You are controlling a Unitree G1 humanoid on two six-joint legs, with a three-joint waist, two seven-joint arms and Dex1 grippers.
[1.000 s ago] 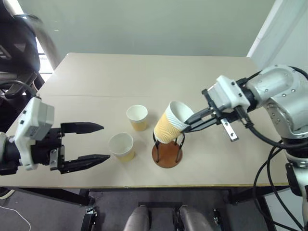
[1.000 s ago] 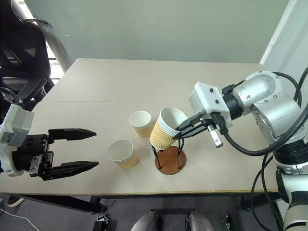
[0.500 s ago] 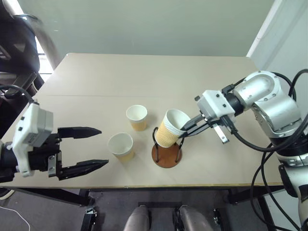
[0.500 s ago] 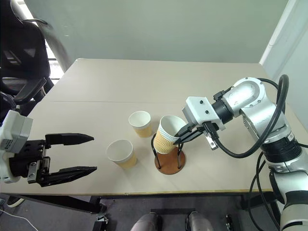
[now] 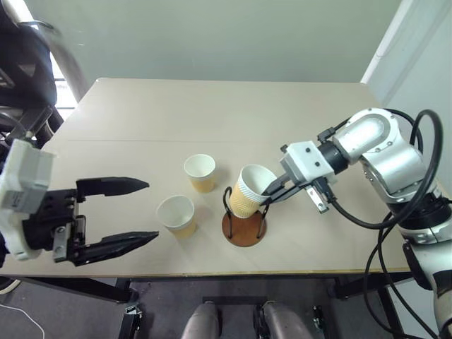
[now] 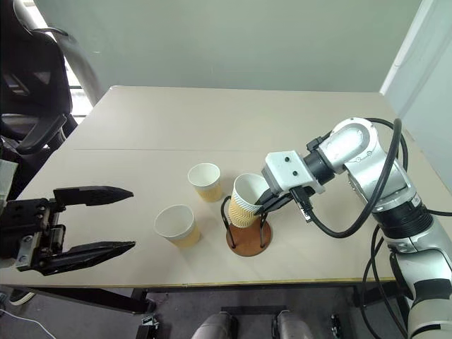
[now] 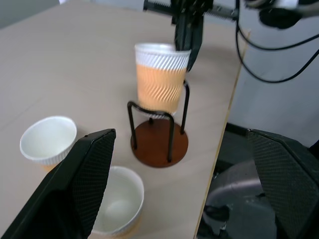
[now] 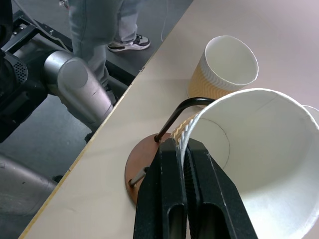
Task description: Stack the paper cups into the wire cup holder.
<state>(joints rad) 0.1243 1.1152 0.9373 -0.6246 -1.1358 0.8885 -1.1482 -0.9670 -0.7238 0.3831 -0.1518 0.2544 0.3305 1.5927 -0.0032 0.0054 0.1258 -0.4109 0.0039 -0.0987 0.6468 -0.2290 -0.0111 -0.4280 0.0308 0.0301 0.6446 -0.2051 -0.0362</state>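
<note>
My right gripper (image 5: 269, 194) is shut on the rim of a paper cup (image 5: 249, 189), one finger inside and one outside. The cup leans a little, and its tan lower part sits between the black loops of the wire cup holder (image 5: 244, 227). In the left wrist view its bottom (image 7: 158, 107) hangs just above the brown base (image 7: 159, 144). Two more paper cups stand upright on the table to the left of the holder, one farther back (image 5: 200, 171) and one nearer (image 5: 176, 214). My left gripper (image 5: 152, 210) is open and empty, left of the nearer cup.
The beige table (image 5: 212, 113) stretches back behind the cups. The holder stands close to the table's front edge (image 5: 240, 272). A dark office chair (image 5: 28, 63) is at the far left. A person's legs (image 8: 99, 20) stand on the floor beside the table.
My right gripper has come down and brought the cup from tilted over the holder into the wire loops. My left arm has drawn back slightly, still open.
</note>
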